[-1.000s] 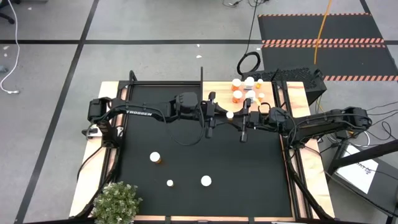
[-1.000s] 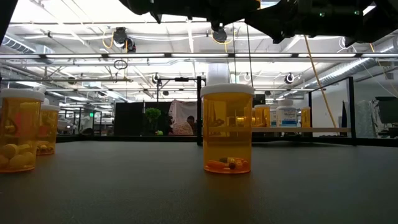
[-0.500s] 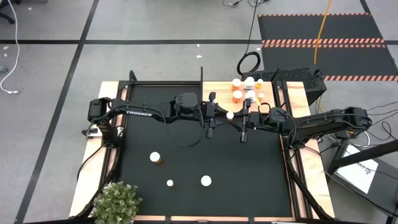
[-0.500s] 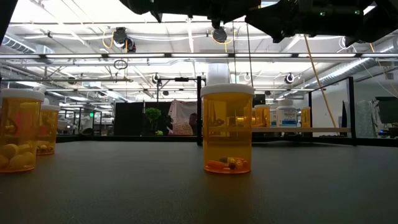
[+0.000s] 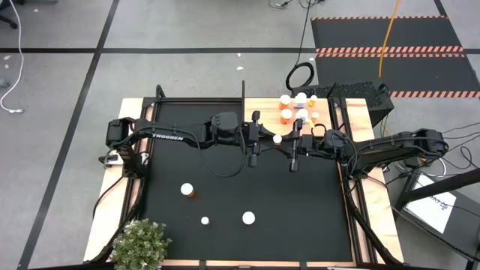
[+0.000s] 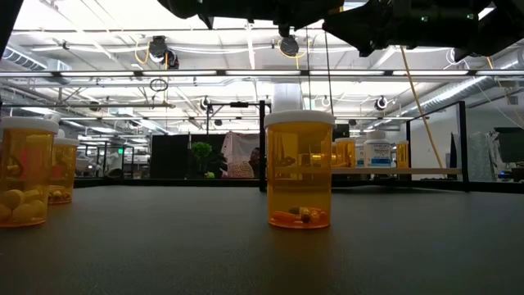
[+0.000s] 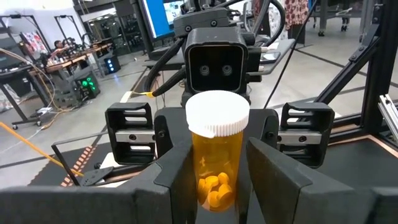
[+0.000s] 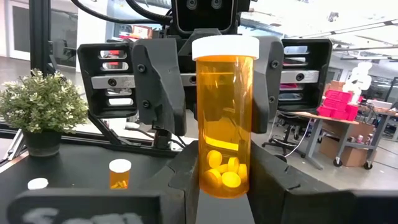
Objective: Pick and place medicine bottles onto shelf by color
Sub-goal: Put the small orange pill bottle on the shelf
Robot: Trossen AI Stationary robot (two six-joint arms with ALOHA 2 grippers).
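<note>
An orange medicine bottle [image 5: 277, 139] with a white cap is held upright in mid-air above the black mat [image 5: 225, 195], between the two grippers, which face each other near the mat's far edge. In the left wrist view the bottle [image 7: 217, 155] sits between the left gripper [image 5: 255, 139]'s two dark fingers [image 7: 180, 171], pale pills visible at its bottom; in the right wrist view the same bottle [image 8: 225, 118] stands between the right gripper [image 5: 295, 142]'s fingers [image 8: 186, 168], with the other gripper's fingers pressed to it from behind — so both grippers are closed on this one bottle.

Just beyond, at the table's far right corner, a cluster of orange and white bottles [image 5: 296, 107] stands on the light-wood shelf [image 5: 262, 105]. Three more bottles are left on the mat nearer the front: one orange with a white cap [image 5: 187, 190], a small one [image 5: 205, 221] and a larger white-capped one [image 5: 248, 218], well apart from one another. In the low view an orange bottle [image 6: 299, 168] stands upright mid-mat, and two more [image 6: 24, 172] at the picture's left edge.

A small potted plant [image 5: 140, 244] is seen at the table's front left corner.
</note>
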